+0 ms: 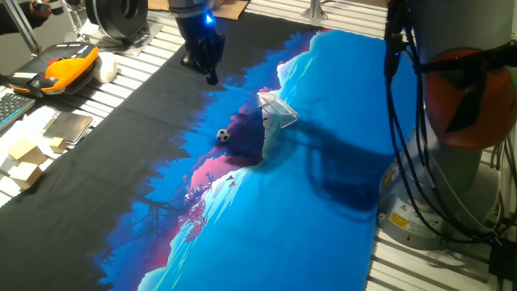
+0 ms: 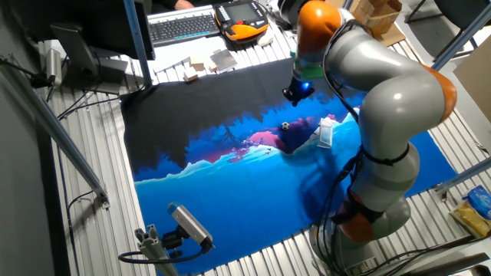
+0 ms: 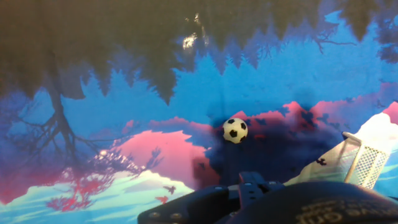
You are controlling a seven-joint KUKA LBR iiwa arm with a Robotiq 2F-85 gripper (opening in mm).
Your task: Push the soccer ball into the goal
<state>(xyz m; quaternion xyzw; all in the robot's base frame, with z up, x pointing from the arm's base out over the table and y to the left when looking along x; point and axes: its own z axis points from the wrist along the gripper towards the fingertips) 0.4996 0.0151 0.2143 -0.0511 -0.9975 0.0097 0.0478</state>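
The soccer ball [image 1: 223,136] is a tiny white ball with black patches, resting on the dark purple patch of the printed mat. It also shows in the other fixed view [image 2: 285,126] and mid-frame in the hand view [image 3: 235,130]. The goal [image 1: 276,111] is a small white netted frame just right of the ball, tilted, its open side towards the ball [image 2: 326,132] [image 3: 364,158]. My gripper [image 1: 212,77] hangs above the black part of the mat, well behind the ball and not touching it. Its fingers taper together with nothing held [image 2: 295,93].
An orange teach pendant [image 1: 69,63], a larger plain white roundish object [image 1: 107,69] and wooden blocks [image 1: 24,162] lie off the mat at the left. The arm's base and cables [image 1: 452,121] stand at the right. A camera on a mount [image 2: 188,224] sits at the mat's near edge.
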